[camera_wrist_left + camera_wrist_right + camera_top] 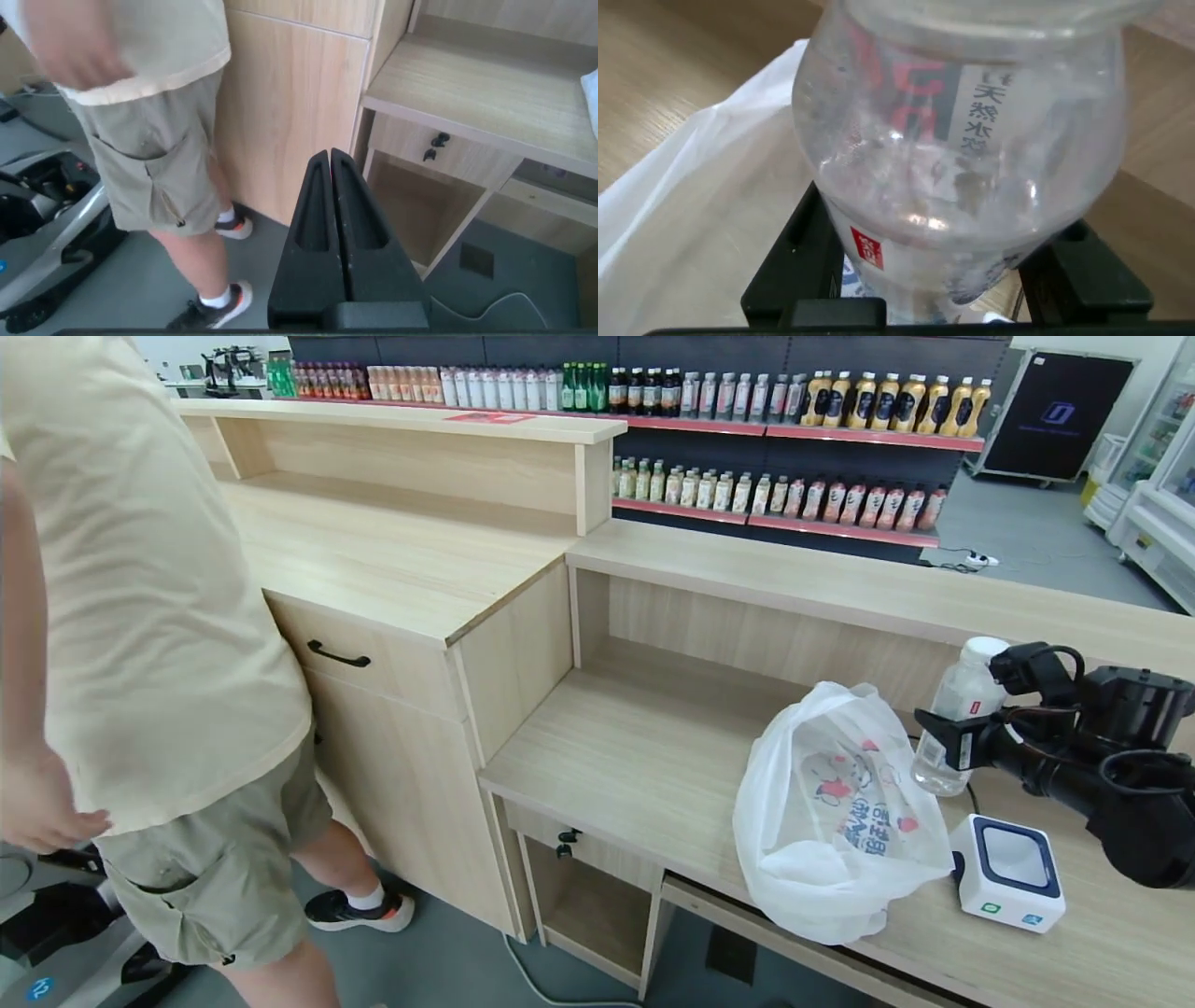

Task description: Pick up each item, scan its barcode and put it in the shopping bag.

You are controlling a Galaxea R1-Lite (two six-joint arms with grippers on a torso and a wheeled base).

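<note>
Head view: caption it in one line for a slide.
Right gripper holds a water bottle near the scanner, beside the white shopping bag on the counter.

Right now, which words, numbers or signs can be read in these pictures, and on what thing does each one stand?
"天然水": on the label of the water bottle held in the right claw; the red print beside it is cut off and unreadable.
Blue characters on the shopping bag: crumpled, not readable.
Small marks on the scanner: too small to read.
Labels of the shelf bottles: too small to read.
</note>
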